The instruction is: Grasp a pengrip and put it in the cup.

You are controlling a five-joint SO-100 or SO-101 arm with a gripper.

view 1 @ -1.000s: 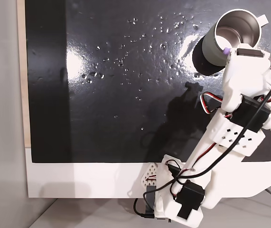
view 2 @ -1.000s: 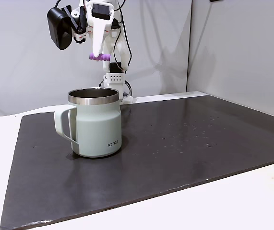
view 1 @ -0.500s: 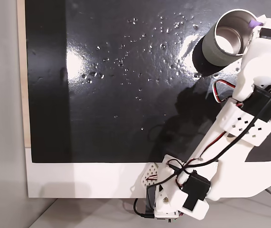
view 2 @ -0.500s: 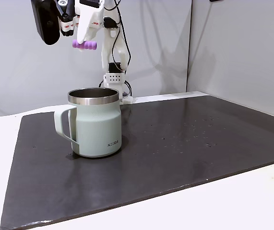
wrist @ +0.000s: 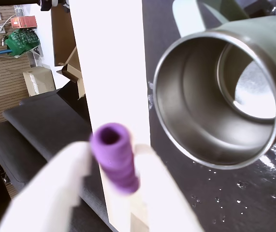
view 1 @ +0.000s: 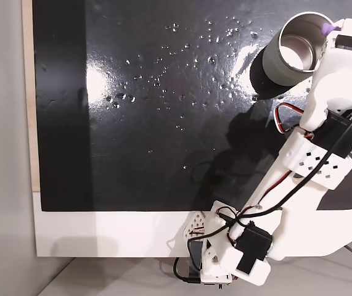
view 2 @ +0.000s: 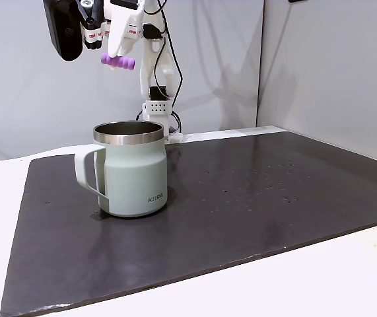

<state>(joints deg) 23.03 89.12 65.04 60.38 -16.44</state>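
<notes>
The white surface [view 2: 346,277] carries a dark mat [view 1: 163,123] that fills most of the top-down fixed view and runs across the lower half of the side-on fixed view. The white arm [view 1: 299,179] climbs from the bottom centre of the top-down frame to the upper right corner; in the side-on view its upper part sits at the top left of the frame, with its base against the back wall.

The cup [view 2: 133,170] stands upright on the mat, left of centre in the side-on view, with its handle toward the left edge. In the top-down view it is in the upper right corner [view 1: 299,46], and in the wrist view its shiny open mouth [wrist: 215,96] takes up the upper right.

The claw [view 2: 117,58] hangs high above the cup, offset toward the left of the side-on frame, and is opening around the pengrip [view 2: 118,61], which lies level between its fingers. In the wrist view the pengrip [wrist: 114,157] sits at lower left, between two blurred white fingers [wrist: 50,188], beside the cup's mouth rather than over it.
</notes>
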